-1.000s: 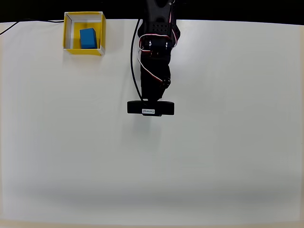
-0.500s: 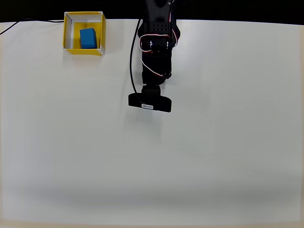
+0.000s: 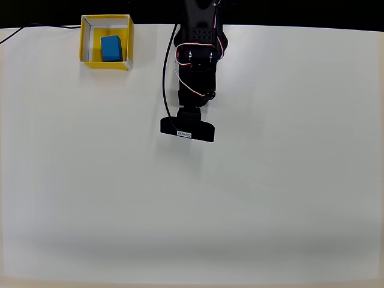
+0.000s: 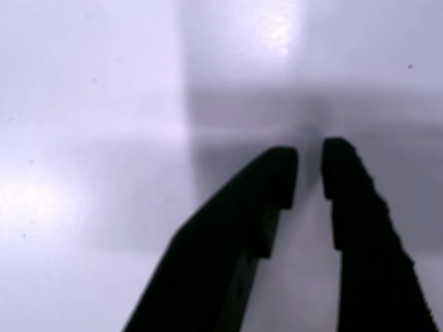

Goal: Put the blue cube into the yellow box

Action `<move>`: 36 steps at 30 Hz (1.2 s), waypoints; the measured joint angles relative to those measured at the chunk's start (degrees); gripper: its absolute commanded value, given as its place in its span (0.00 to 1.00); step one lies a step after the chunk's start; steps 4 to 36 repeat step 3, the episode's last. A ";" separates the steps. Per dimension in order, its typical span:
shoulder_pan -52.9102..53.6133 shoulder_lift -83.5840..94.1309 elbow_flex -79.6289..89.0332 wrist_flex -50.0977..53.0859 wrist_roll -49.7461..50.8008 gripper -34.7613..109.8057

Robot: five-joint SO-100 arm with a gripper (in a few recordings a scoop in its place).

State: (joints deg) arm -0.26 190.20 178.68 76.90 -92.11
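The setting reads as a robotics lab or test bench, not a home or a shop. A plain white table [image 3: 252, 198] spans the overhead view, bare and evenly lit, with a black band along its far edge. A black robot arm [image 3: 197, 60] reaches in from that edge, its red and white servo wires [image 3: 180, 69] exposed and a black cable [image 3: 166, 78] hanging beside it. A small labelled camera bar [image 3: 187, 129] is mounted crosswise at the wrist. Another thin black cable [image 3: 24, 30] trails over the table's top-left corner.

Bright, even overhead light; wrist view blurred, glare patches, soft shadows.
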 measured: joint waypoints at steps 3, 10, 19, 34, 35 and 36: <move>0.00 0.00 0.00 0.00 0.00 0.25; 0.00 0.00 0.00 0.00 0.00 0.25; 0.00 0.00 0.00 0.00 0.00 0.25; 0.00 0.00 0.00 0.00 0.00 0.25; 0.00 0.00 0.00 0.00 0.00 0.25; 0.00 0.00 0.00 0.00 0.00 0.25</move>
